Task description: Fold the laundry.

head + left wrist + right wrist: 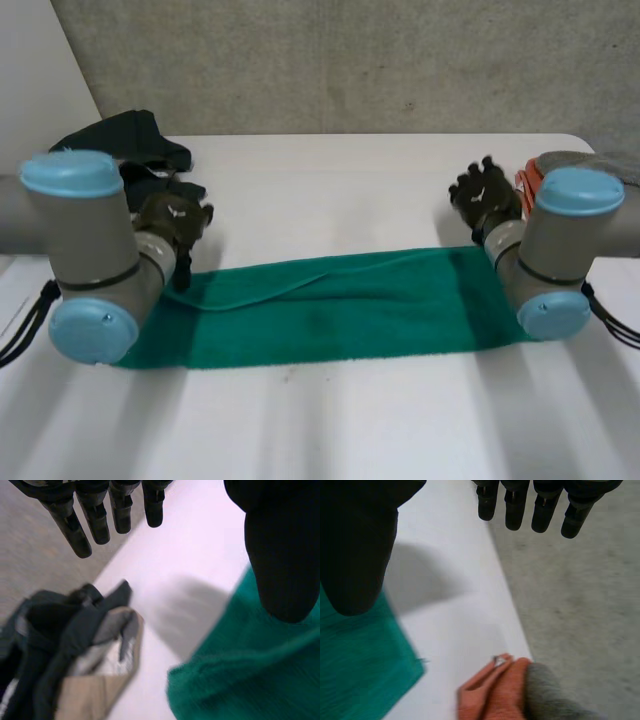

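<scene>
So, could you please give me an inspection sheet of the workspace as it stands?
surface: white table, bare around the laundry.
job's things: green towel spread flat lengthwise between the arms, with a ridge along its far edge.
clutter: dark clothes heaped at the table's far left corner; orange and grey cloth at its far right edge.
hands: left hand open, at the towel's far left corner, holding nothing; right hand open, near the towel's far right corner, holding nothing.
cables: black ones beside both arms.
surroundings: grey wall behind the table.
</scene>
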